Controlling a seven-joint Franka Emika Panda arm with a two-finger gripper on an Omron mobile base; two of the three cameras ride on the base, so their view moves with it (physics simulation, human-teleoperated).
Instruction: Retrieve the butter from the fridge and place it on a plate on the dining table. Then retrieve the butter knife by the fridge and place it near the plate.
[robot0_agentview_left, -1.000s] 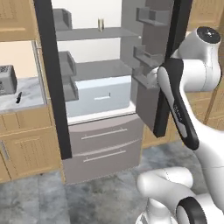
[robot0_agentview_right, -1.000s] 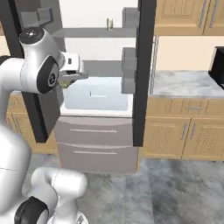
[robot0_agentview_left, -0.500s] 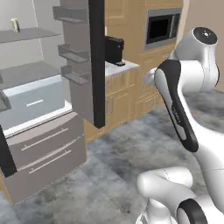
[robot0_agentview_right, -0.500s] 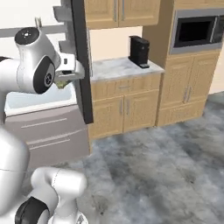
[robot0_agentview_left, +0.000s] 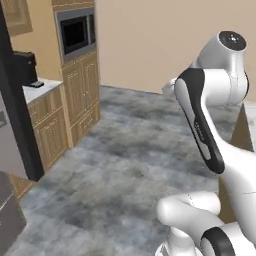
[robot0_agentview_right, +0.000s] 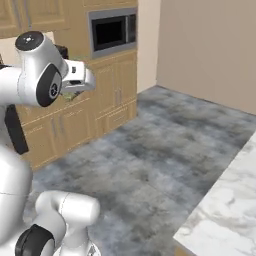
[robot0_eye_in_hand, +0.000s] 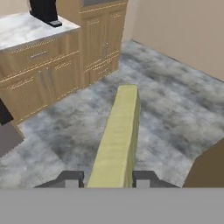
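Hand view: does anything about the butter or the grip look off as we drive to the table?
Nothing stands out. The butter sits straight between the gripper fingers, clamped at its near end and sticking out forward over the grey floor, unbroken. The only open thing is the fridge door, at the left edge of the left base view.

White glossy arm (robot0_agentview_left: 210, 95), rounded links, dark grey joint caps and a black band along one link. Bulbous white base (robot0_agentview_right: 65, 212) with a dark wheel-like disc. Gripper (robot0_eye_in_hand: 107, 178) had small dark grey finger tips.
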